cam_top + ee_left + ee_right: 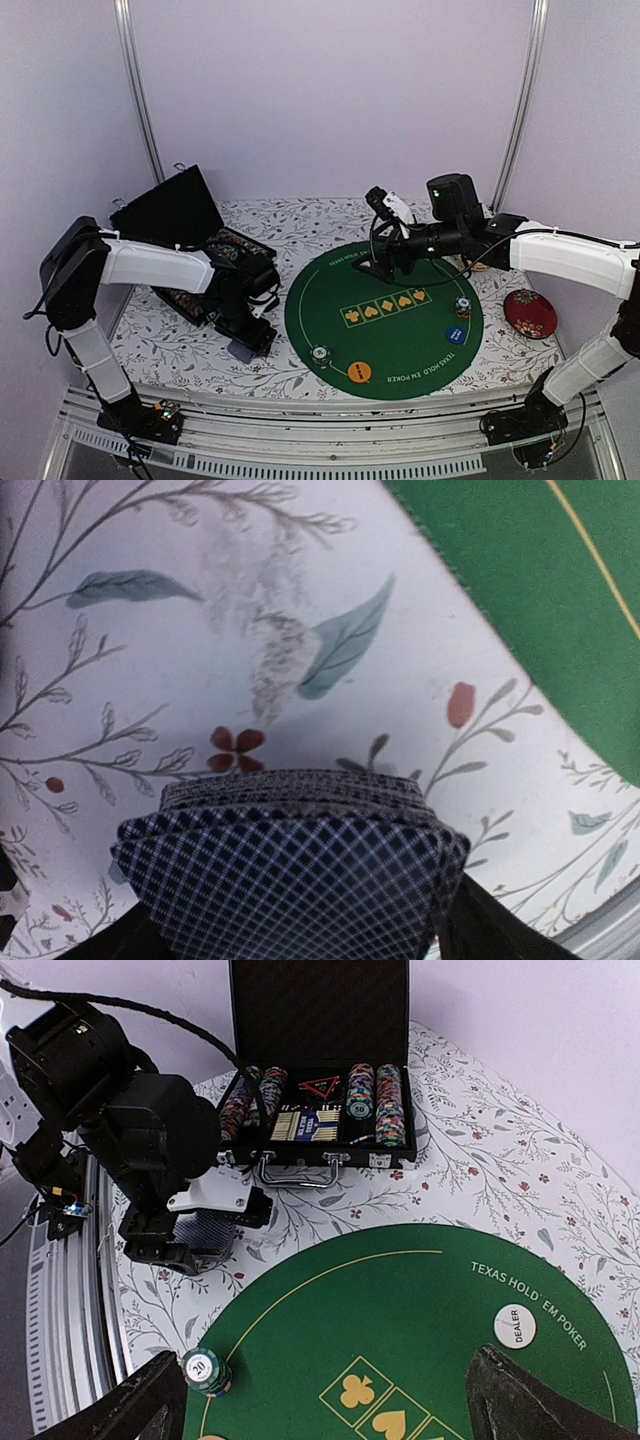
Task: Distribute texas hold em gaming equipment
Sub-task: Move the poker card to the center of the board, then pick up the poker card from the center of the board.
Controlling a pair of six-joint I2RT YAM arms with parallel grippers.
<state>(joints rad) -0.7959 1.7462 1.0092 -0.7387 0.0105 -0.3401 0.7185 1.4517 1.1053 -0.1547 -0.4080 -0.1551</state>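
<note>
From above, a round green mat [385, 320] lies in the middle of the flowered tabletop [150, 345]. On it a near chip stack [320, 355] stands by the near-left edge with an orange disc [360, 372] just to its right. A right chip stack [462, 306] stands near the right edge with a blue disc [455, 336] just nearer. An open black case [175, 215] sits at the far left and a red cushion [530, 313] lies right of the mat. The left hand [250, 338] hangs low over the tabletop just left of the mat, with the deck of cards [243, 351] at its tip. The right hand [385, 265] hovers over the far edge of the mat.

The left wrist view shows the deck with its crosshatched backs up between the dark fingers [490, 935]. The fingers seem clamped on its sides, above the flowered cloth.

In the right wrist view the right hand's fingers [150, 1405] stand wide apart with nothing between them. Below lies the mat with a white disc [515, 1326] marked DEALER.
</note>
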